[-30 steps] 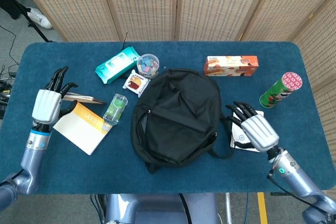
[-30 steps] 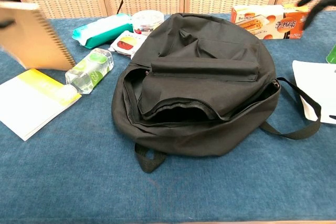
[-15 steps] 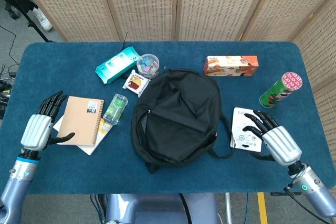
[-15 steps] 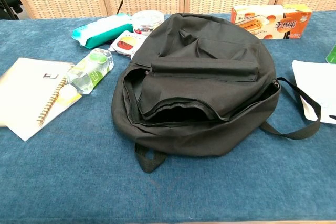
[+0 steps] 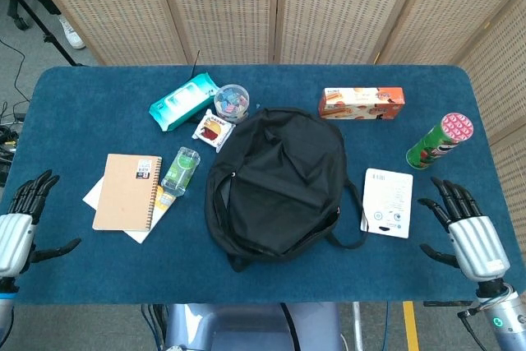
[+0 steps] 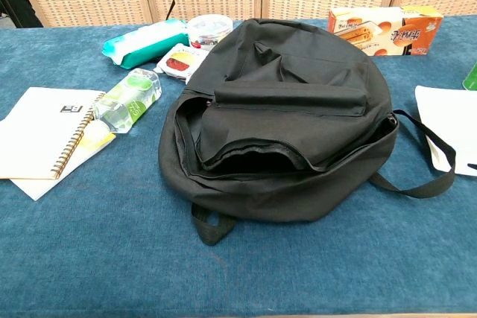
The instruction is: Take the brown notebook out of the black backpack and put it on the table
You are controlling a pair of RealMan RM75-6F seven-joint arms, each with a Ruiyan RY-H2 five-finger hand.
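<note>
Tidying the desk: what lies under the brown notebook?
The brown notebook lies on a white-and-yellow booklet; only its edges show, the rest is covered.

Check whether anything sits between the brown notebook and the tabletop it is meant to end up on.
Partly. The brown notebook lies flat, out of the black backpack, but it rests on a white and yellow booklet rather than fully on the table. The left hand is apart from it, at the table's edge.
</note>
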